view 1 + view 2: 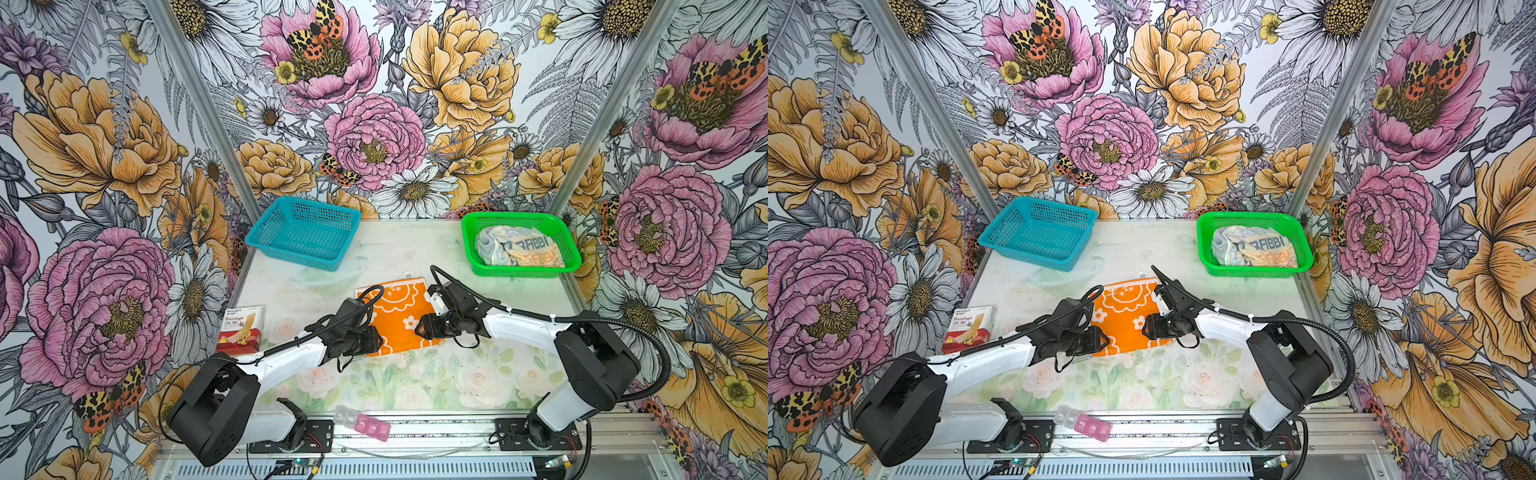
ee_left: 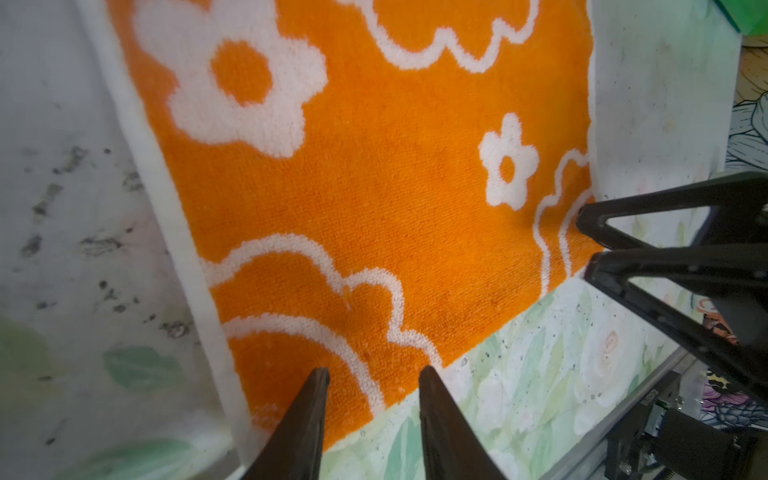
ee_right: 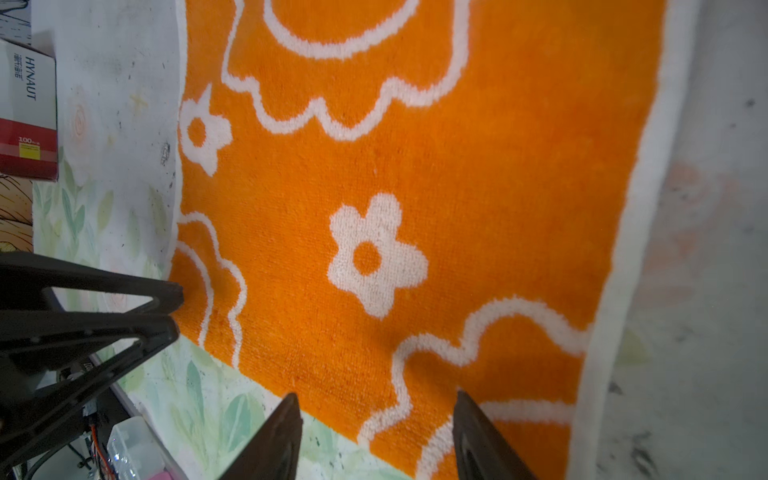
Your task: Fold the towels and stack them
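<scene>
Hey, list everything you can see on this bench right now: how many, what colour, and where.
table: one, pale floral print
orange towel: one, orange with white flowers, lying flat at the centre
green basket: one, green, back right
striped towel: one, blue and orange with lettering, bunched inside the green basket
blue basket: one, teal blue, back left, empty
bandage box: one, white and red, left edge
pill case: one, pink and clear, front edge
left gripper: one, black, open, at the orange towel's near edge
right gripper: one, black, open, at the same edge
</scene>
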